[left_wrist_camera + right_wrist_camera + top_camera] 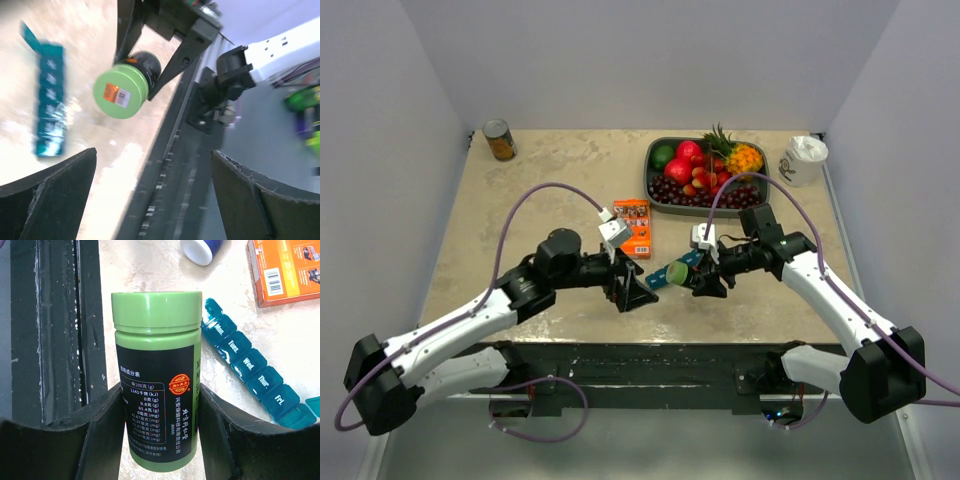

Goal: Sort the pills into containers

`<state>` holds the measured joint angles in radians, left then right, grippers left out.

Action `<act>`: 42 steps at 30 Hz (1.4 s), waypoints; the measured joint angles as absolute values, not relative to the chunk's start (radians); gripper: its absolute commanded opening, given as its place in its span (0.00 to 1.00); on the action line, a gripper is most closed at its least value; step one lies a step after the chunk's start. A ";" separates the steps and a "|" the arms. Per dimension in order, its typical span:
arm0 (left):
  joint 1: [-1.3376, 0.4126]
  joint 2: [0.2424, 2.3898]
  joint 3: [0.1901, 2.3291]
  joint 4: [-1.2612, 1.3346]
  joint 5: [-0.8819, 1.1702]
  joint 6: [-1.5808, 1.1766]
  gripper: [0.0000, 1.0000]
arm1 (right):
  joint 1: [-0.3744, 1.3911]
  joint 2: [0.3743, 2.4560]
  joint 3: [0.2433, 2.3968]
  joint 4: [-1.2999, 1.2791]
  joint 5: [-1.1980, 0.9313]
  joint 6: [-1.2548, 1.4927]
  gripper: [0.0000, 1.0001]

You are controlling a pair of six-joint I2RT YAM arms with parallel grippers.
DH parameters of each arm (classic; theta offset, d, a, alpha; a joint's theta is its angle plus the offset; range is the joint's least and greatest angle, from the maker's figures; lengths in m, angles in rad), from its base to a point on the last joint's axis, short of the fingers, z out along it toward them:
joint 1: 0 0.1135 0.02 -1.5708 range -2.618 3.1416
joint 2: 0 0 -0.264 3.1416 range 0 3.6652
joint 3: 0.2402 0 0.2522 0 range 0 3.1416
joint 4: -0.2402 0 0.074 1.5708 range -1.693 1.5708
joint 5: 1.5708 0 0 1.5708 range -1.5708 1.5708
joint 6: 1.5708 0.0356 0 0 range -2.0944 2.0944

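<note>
My right gripper [160, 432] is shut on a green pill bottle [157, 370] with a black label and its green lid on, held above the table near the front edge. The bottle [672, 273] lies sideways, its lid [121, 91] facing my left gripper [632, 290]. That gripper [155, 200] stands open a short way from the lid with nothing between its fingers. The containers [250, 365], a teal strip of day-marked lidded compartments, lie on the table just beyond the bottle; the end lid looks raised. In the left wrist view the containers [50, 100] are blurred. No loose pills show.
An orange box [635, 225] lies behind the grippers. A grey fruit tray [655, 185] sits at the back right, a white cup [804, 160] beside it, and a can [500, 140] at the back left. A small white-and-blue round thing [200, 250] lies near the box. The black front rail [165, 165] is close below.
</note>
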<state>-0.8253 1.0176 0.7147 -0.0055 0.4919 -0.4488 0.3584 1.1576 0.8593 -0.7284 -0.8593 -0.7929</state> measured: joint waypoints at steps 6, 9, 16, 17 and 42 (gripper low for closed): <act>-0.825 0.792 0.615 0.066 0.445 -0.183 1.00 | 0.358 1.158 0.859 -0.743 -0.866 -0.812 0.00; -0.825 0.767 0.573 0.123 0.450 -0.069 0.99 | 0.358 1.158 0.859 -0.750 -0.880 -0.825 0.00; -0.825 0.812 0.496 0.204 0.508 0.222 0.99 | 0.358 1.158 0.859 -0.770 -0.893 -0.855 0.00; -0.825 0.828 0.496 0.221 0.517 0.251 0.99 | 0.358 1.158 0.859 -0.773 -0.894 -0.857 0.00; -0.916 1.033 0.535 0.283 0.543 0.491 0.98 | 0.358 1.166 0.859 -0.800 -0.915 -0.884 0.00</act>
